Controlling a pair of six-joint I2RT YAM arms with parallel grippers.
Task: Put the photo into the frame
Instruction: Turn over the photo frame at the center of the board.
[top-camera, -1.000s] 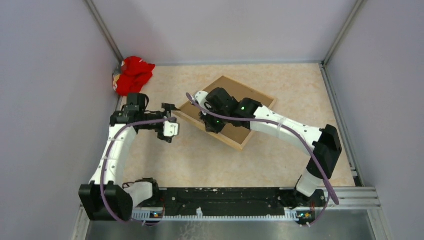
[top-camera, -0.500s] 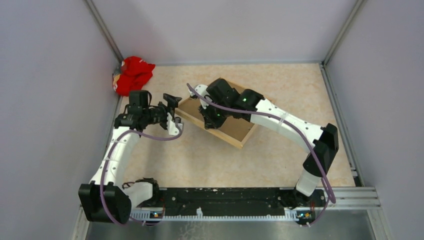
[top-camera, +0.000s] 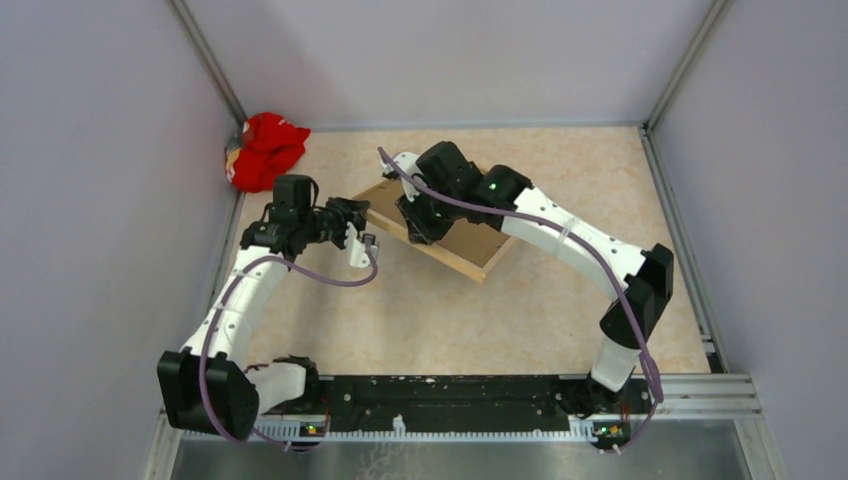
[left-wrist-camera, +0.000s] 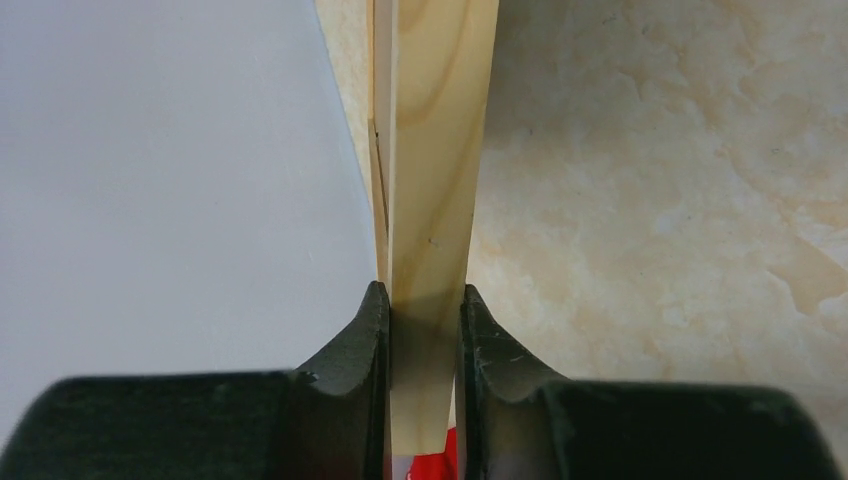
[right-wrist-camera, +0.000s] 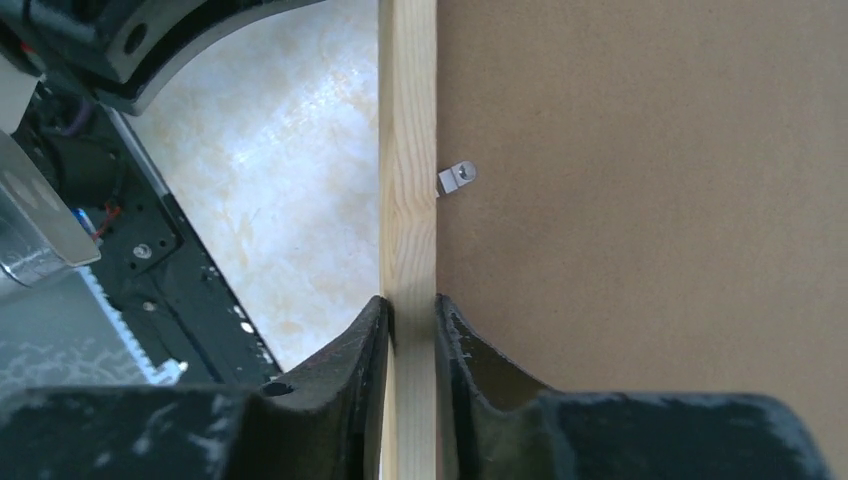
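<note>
two-handed hold on the frame (top-camera: 455, 262), shown from above and from both wrists. your left gripper (left-wrist-camera: 420, 300) is clenched on the light wood rail at the frame's left corner, one finger on each side. your right gripper (right-wrist-camera: 410, 305) is likewise clamped across a rail close by, just beside the brown backing board (right-wrist-camera: 650, 200). the board sits in the frame with a small metal tab (right-wrist-camera: 457, 178) at its edge. the frame is held in the air above the back half of the counter (top-camera: 420, 310), about mid-width and board side up, near the red cloth (top-camera: 265, 148) in the corner but apart from it. its left end is raised off the counter. the photo shows in no view; it may lie under the board or elsewhere. judged step: securing the frame with both arms before turning or opening it. the next move calls for the right gripper to let go and move to the frame's right end while the left holds on, and the tab would probably have to be freed before a print could go in. against the earlier frame: the left gripper then hung spread and apart from the frame, nearer you, and the frame has since shifted toward the back-left, the right arm with it.
</note>
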